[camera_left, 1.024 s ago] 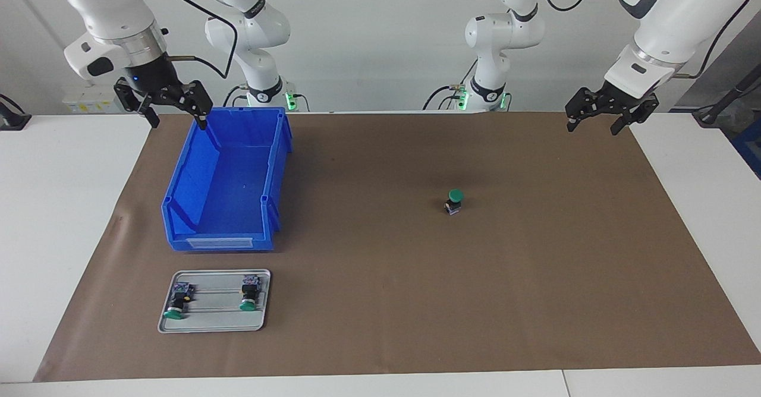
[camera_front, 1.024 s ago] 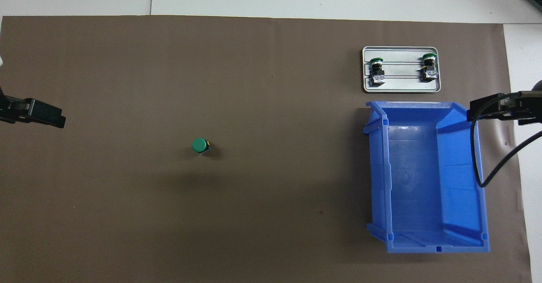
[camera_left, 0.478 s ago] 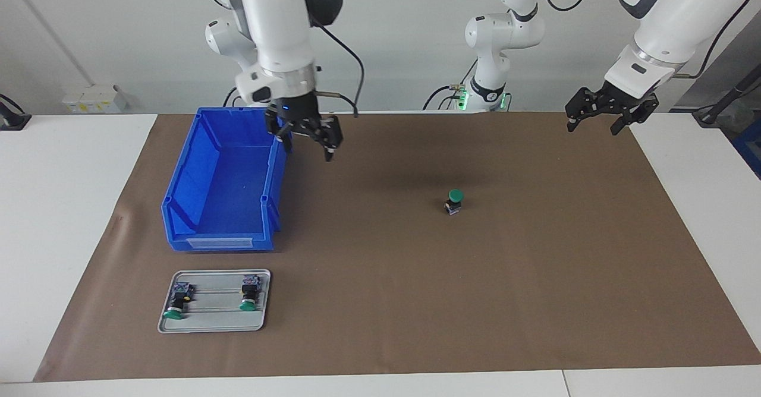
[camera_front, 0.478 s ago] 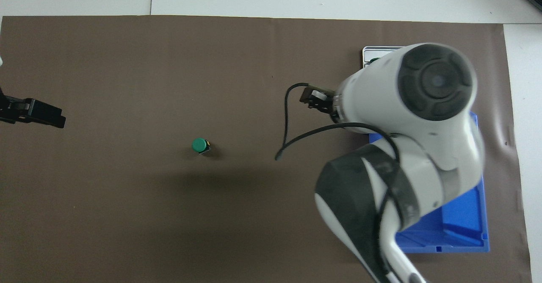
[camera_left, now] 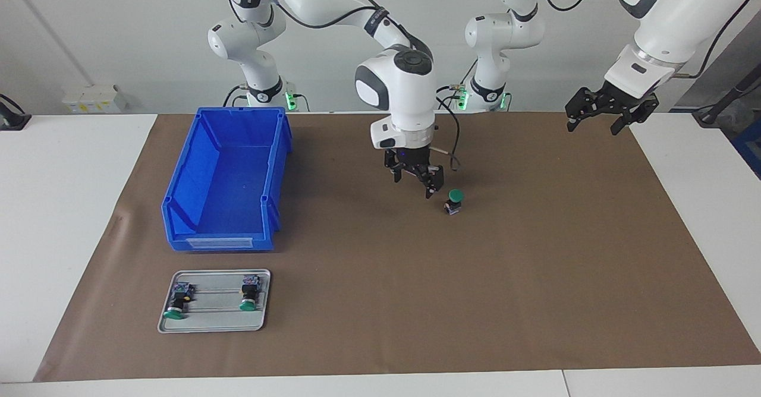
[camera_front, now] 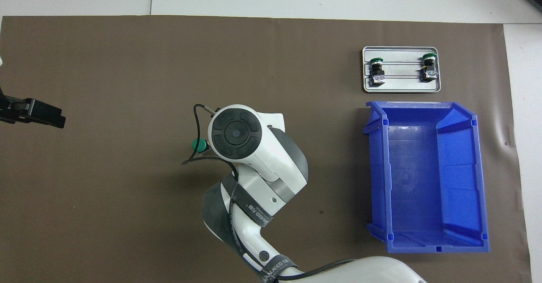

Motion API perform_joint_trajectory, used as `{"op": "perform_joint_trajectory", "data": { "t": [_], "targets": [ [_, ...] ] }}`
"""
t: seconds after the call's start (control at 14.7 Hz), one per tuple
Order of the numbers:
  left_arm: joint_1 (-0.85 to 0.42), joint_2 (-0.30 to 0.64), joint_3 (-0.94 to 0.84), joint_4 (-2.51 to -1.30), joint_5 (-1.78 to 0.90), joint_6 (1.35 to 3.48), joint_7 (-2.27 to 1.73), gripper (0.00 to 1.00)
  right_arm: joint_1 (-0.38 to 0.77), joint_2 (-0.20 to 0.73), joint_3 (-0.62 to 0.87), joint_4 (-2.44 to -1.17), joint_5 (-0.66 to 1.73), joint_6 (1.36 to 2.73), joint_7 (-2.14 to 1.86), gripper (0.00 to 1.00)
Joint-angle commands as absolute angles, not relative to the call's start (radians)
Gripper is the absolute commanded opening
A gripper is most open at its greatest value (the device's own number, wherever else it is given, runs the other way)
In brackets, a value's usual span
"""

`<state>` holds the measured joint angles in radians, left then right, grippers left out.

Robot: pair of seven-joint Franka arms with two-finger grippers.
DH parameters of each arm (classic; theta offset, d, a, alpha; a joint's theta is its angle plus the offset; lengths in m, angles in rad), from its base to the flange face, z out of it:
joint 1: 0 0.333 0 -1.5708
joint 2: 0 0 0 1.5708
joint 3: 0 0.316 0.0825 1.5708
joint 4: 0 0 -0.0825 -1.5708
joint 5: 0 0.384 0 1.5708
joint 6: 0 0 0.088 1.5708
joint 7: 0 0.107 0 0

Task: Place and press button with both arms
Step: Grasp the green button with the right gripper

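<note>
Brown paper (camera_left: pixel 535 278) covers most of a white table (camera_left: pixel 65 219), matte and faintly creased, with a pale wall at the robots' end. On the paper, about mid-table and toward the left arm's end, the button (camera_left: pixel 454 201) stands upright, its long axis vertical: a round, smooth green cap points up from a short black body. The right gripper (camera_left: pixel 416 180) hangs low over the paper just beside the button, on the bin's side of it and not touching it; its black fingers are spread, and nothing is between them. In the overhead view the right arm's white wrist hides that gripper and part of the button (camera_front: pixel 197 145). The left gripper (camera_left: pixel 601 116) waits in the air over the paper's edge at its own end of the table, jaws spread and holding nothing. A blue plastic bin (camera_left: pixel 178 207), glossy with sloped walls, sits toward the right arm's end. Farther from the robots than the bin lies a flat grey metal tray (camera_left: pixel 214 323) with rounded corners, carrying two green-capped switches (camera_left: pixel 248 295) lying on their sides.
</note>
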<state>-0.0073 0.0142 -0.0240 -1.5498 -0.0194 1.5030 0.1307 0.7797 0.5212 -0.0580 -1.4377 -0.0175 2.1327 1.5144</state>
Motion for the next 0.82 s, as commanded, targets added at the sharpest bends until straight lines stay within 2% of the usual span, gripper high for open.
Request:
{"op": "perform_joint_trajectory", "data": {
  "t": [0.0, 0.2, 0.41, 0.75],
  "targets": [
    [0.005, -0.012, -0.032, -1.585, -0.003, 1.525, 0.137, 1.00, 0.807, 0.682, -0.064, -1.229, -0.017, 2.138, 1.650, 1.00],
    [0.005, -0.012, -0.032, -1.585, -0.003, 1.525, 0.137, 1.00, 0.845, 0.721, -0.064, -1.236, 0.000, 2.239, 1.709, 1.00],
    [0.005, -0.014, -0.032, -1.585, -0.003, 1.525, 0.137, 1.00, 0.847, 0.721, -0.063, -1.252, 0.002, 2.287, 1.727, 1.00],
    [0.005, -0.012, -0.032, -1.585, -0.003, 1.525, 0.137, 1.00, 0.867, 0.686, -0.058, -1.393, 0.006, 2.347, 1.733, 1.00]
  ]
}}
